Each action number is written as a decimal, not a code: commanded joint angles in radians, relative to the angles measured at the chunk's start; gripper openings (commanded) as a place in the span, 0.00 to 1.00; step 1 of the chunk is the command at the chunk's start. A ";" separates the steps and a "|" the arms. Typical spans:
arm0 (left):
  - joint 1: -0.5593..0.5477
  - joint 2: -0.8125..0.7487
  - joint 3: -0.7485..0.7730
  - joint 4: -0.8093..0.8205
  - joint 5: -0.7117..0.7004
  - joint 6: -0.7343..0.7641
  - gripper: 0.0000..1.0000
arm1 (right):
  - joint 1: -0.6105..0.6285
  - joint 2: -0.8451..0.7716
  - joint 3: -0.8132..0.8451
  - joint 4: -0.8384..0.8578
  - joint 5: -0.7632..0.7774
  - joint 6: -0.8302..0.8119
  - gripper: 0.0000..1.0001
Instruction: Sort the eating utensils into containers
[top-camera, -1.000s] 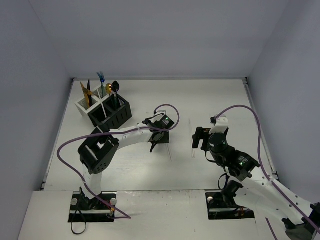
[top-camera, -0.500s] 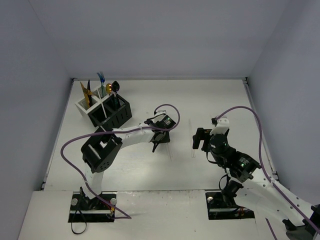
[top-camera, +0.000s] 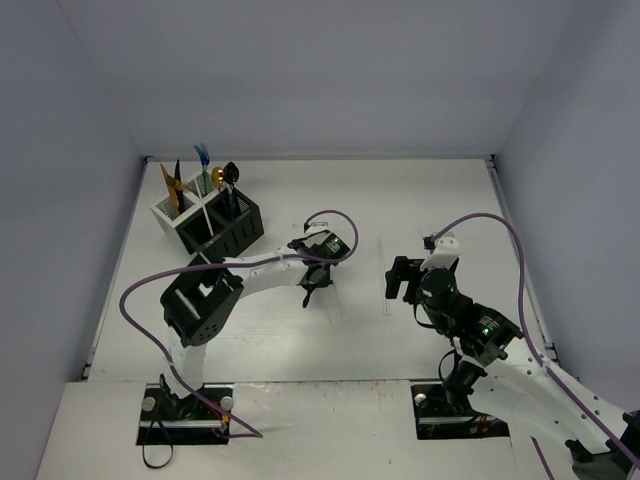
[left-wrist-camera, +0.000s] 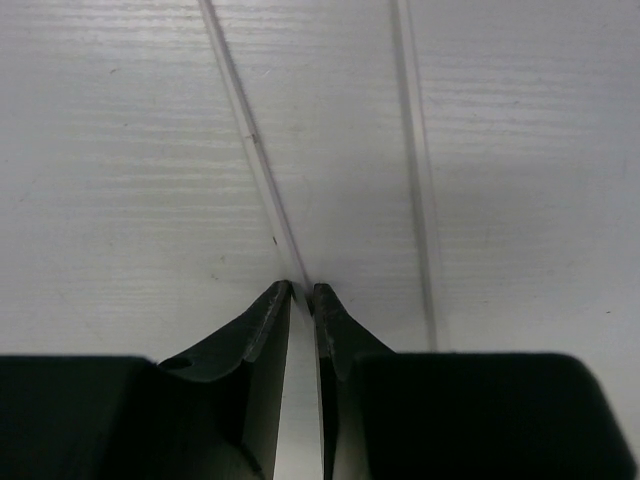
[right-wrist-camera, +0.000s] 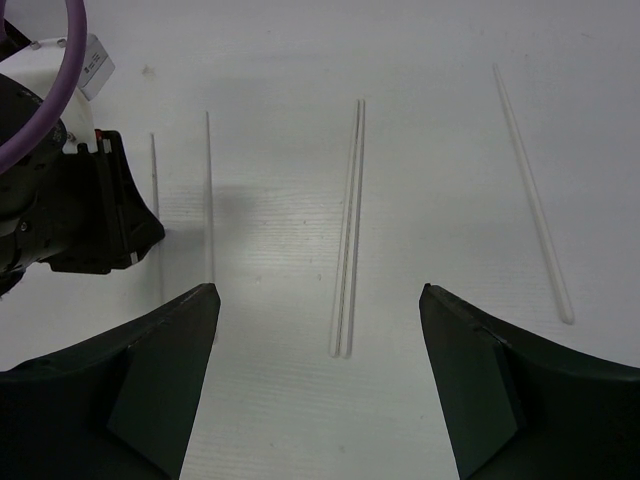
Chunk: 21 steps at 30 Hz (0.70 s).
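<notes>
The containers (top-camera: 210, 222), two white and two black mesh bins, stand at the back left and hold gold, blue and black utensils (top-camera: 203, 170). My left gripper (top-camera: 312, 292) is low on the table near the middle. In the left wrist view its jaws (left-wrist-camera: 301, 292) are closed to a narrow slit on the near end of a thin clear plastic utensil (left-wrist-camera: 250, 140). A second clear one (left-wrist-camera: 415, 170) lies to the right. My right gripper (right-wrist-camera: 320, 300) is wide open and empty above a pair of clear utensils (right-wrist-camera: 348, 230) lying side by side.
Another clear stick (right-wrist-camera: 532, 200) lies to the right of the pair. Two thin clear ones (right-wrist-camera: 208, 190) lie to the left, beside my left arm's wrist (right-wrist-camera: 70, 200). Grey walls close the table at the back and sides.
My left gripper has edged slightly to the left, and the clear utensil at its tips has shifted a little left. The right arm has barely moved.
</notes>
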 joint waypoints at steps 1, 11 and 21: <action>-0.001 -0.069 -0.045 -0.107 -0.046 0.096 0.12 | -0.005 0.001 0.003 0.044 0.010 0.006 0.79; 0.002 -0.106 -0.062 -0.119 0.040 0.205 0.12 | -0.005 0.010 0.015 0.043 -0.002 0.007 0.79; 0.079 -0.086 -0.095 -0.125 0.124 0.053 0.13 | -0.005 0.014 0.019 0.042 -0.010 0.011 0.79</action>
